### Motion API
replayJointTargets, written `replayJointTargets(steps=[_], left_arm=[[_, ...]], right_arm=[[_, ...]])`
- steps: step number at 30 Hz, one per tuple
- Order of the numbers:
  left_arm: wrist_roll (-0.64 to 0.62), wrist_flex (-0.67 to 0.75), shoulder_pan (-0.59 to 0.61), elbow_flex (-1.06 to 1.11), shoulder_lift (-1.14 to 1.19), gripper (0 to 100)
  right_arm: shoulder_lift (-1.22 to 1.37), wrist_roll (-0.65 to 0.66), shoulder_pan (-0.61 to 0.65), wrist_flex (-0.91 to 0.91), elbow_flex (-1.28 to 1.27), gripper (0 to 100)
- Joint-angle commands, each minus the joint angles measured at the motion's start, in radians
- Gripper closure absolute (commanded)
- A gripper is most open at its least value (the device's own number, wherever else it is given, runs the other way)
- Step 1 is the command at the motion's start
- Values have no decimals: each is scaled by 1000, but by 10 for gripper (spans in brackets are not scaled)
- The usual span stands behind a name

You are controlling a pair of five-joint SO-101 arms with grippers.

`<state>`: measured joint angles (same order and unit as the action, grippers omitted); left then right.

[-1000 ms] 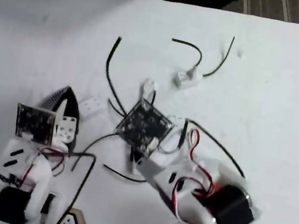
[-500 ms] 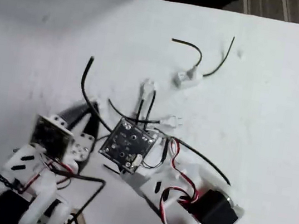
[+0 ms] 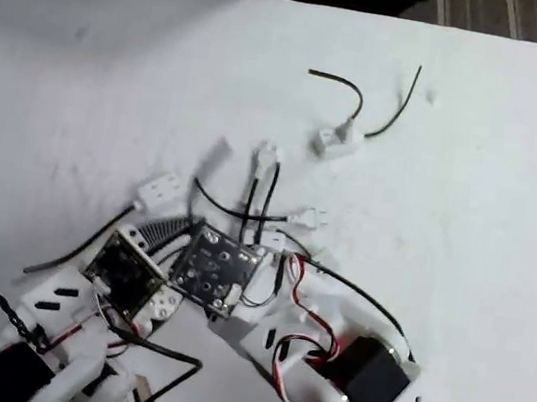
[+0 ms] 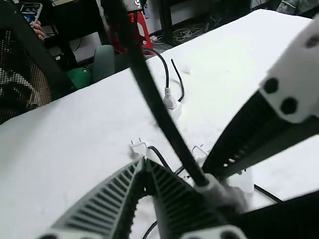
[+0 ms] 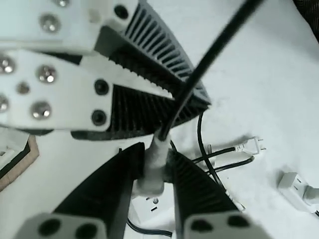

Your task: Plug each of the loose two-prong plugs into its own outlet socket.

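Held plug (image 5: pixel 151 172) — white, black cord — was clamped in the right gripper (image 5: pixel 154 153) close to the surface's near edge. Loose plug one (image 3: pixel 267 154) and loose plug two (image 3: pixel 313 218) lay flat mid-surface, both on black cords. Plugged socket (image 3: pixel 329 145) sat farther back; free socket (image 3: pixel 162 188) lay left of centre.

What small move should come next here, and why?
Probably ease the right gripper slowly toward the socket to line up its plug. The gripper is shut on the plug, the socket lies close by, and the left gripper crowds in alongside, so there is little room for error.
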<state>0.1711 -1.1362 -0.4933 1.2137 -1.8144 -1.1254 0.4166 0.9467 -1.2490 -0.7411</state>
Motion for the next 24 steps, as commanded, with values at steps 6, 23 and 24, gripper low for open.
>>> replayJointTargets(steps=[6, 23, 24], left_arm=[[64, -69, -120, -29, -2, 978], [58, -18, 321, -29, 2, 978], [58, -11, 343, -28, 4, 978]], right_arm=[[96, -6, 30, 24, 17, 979], [101, -8, -173, 22, 23, 979], [104, -9, -191, 24, 23, 979]])
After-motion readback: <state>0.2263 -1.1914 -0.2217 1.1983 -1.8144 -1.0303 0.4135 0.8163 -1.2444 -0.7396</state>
